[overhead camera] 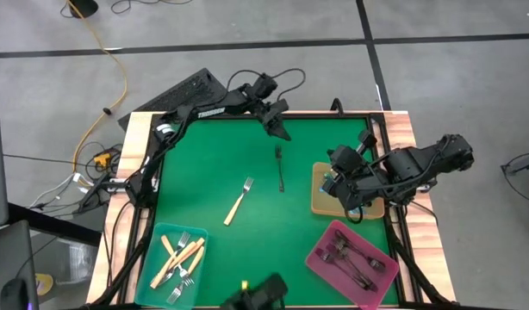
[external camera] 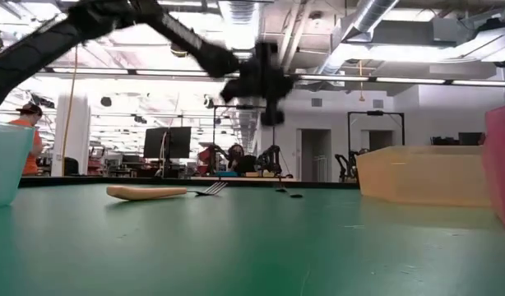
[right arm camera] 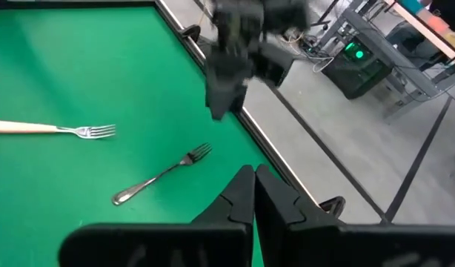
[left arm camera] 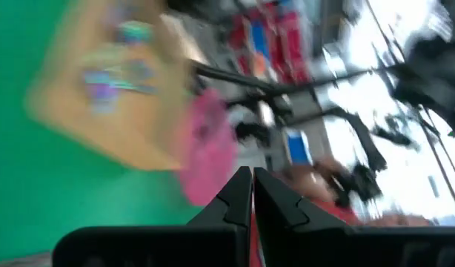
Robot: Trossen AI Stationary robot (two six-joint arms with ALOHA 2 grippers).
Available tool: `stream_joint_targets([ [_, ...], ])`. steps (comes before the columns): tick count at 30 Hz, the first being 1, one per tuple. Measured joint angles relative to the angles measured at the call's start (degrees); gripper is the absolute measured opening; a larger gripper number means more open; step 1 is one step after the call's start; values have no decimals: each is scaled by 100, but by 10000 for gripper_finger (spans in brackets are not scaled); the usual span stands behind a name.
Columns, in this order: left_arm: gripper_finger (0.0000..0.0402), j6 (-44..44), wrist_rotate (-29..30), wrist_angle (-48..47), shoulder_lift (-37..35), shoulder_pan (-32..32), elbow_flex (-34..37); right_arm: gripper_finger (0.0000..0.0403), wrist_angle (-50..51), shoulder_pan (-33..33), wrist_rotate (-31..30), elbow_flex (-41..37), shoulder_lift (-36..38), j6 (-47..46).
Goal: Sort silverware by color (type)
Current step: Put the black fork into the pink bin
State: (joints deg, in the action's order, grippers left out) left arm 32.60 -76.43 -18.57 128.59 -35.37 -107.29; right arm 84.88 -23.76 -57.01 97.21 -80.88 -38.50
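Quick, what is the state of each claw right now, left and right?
Left claw: closed, holding nothing, up over the far side of the green mat.
Right claw: closed, holding nothing, above the tan tray.

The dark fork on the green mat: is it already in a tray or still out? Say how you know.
Out. The dark fork lies flat on the green mat, apart from the tan tray and the pink tray.

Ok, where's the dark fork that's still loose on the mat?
In the high view the dark fork lies on the green mat near the table's middle, between the cream-handled fork and the tan tray, just below the left gripper.
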Motion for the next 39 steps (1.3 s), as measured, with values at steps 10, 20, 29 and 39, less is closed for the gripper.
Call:
stream_joint_targets([
  [10,0,-2579,1579,-3352,-1790,1218,-39,29,6,-93,140,-4,0,-74],
  [20,0,-2937,4811,-4734,-3634,3156,-17,31,-788,283,273,-748,-18,-463],
  [29,0,-1663,8913,-3865,-4926,5658,-24,52,-2369,873,624,-1796,-22,-337],
  [39,0,-1580,11951,-3768,-4869,8316,-20,121,-4994,1610,1360,-3012,-24,429],
])
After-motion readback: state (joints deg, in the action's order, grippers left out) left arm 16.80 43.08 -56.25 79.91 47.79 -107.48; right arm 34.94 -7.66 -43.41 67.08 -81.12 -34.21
